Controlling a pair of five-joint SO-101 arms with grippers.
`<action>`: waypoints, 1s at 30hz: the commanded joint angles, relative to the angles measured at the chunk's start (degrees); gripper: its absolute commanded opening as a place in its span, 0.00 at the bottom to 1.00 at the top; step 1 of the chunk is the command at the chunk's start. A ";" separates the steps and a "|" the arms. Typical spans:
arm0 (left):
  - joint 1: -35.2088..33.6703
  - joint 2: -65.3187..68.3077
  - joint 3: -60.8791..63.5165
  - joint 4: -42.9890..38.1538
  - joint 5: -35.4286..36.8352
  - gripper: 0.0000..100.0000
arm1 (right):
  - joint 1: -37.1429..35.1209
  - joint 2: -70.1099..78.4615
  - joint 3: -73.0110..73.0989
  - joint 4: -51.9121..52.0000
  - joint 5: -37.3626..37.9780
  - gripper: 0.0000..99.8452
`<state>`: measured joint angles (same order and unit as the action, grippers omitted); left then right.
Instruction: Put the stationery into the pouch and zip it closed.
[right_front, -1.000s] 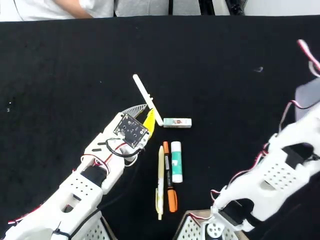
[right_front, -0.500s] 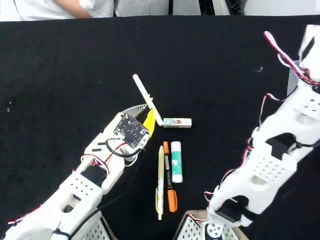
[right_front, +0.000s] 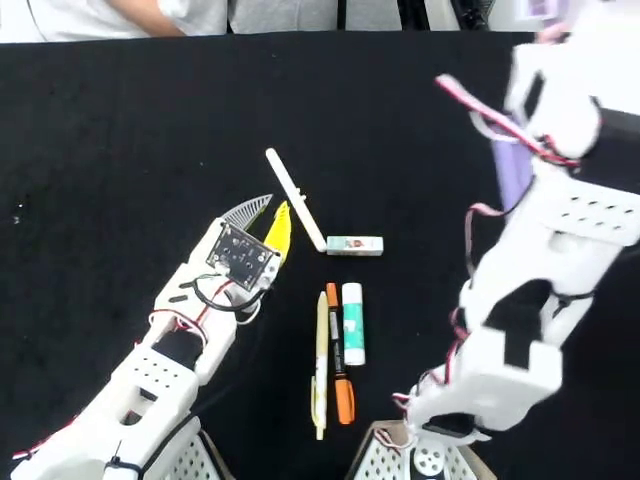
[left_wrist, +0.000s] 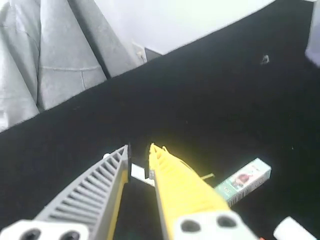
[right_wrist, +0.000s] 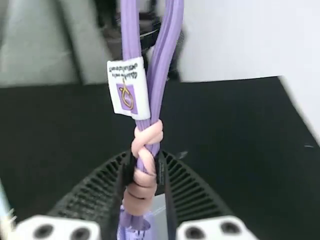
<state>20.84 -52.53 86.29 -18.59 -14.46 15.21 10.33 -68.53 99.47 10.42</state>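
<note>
Above the table's (right_front: 120, 120) right side, right fingers (right_wrist: 196, 191) clamp the pouch (right_wrist: 130, 35) lengthwise outward; left fingers (left_wrist: 180, 186) slightly parted, empty.

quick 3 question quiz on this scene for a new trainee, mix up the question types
1. True or false: the right gripper holds the purple pouch up off the table.
2. How many stationery items lie on the table?
3. Which item lies between the yellow pen and the glue stick?
Key: 1 true; 2 five; 3 the orange marker.
</note>
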 joint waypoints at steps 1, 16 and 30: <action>-0.57 -1.23 -0.48 -1.67 -0.44 0.08 | -7.38 -10.68 12.88 1.76 -0.62 0.01; -5.58 -1.23 -0.75 -1.49 -0.09 0.08 | -17.32 -34.51 68.09 -11.87 -0.53 0.01; -4.44 -1.05 -0.66 -1.41 -0.09 0.08 | -16.97 -58.15 97.89 -20.92 2.81 0.01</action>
<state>15.65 -52.53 86.29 -18.95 -14.46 -1.58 -44.70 28.35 78.90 10.68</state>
